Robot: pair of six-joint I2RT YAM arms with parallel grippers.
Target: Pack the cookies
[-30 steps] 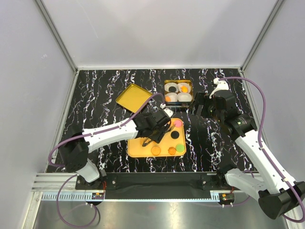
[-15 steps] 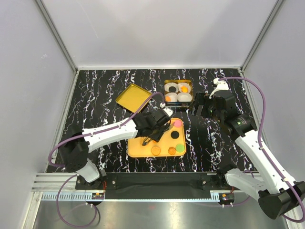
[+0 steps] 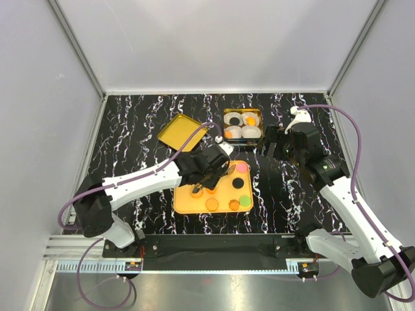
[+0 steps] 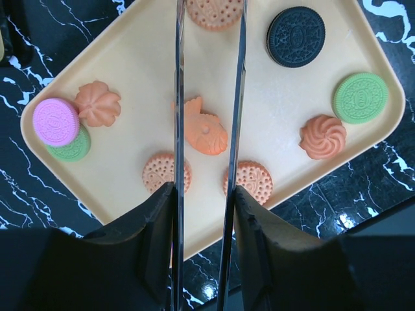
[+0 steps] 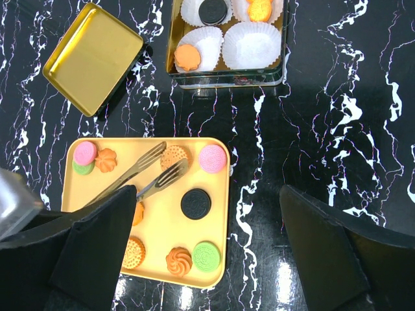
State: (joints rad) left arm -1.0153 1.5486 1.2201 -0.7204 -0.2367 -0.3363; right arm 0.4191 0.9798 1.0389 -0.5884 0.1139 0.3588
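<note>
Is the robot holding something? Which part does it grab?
The left gripper grips metal tongs by their handle end. The tongs straddle a fish-shaped cookie. The right gripper is open, holding nothing.

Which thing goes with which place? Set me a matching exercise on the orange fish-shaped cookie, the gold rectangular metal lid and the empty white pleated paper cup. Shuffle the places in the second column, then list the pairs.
Things
1. orange fish-shaped cookie
2. gold rectangular metal lid
3. empty white pleated paper cup

Places
A. inside the open gold tin
B. on the yellow tray, between the blades of the metal tongs
C. flat on the black marbled table, apart from the tray

Pairs: 1-B, 2-C, 3-A
</note>
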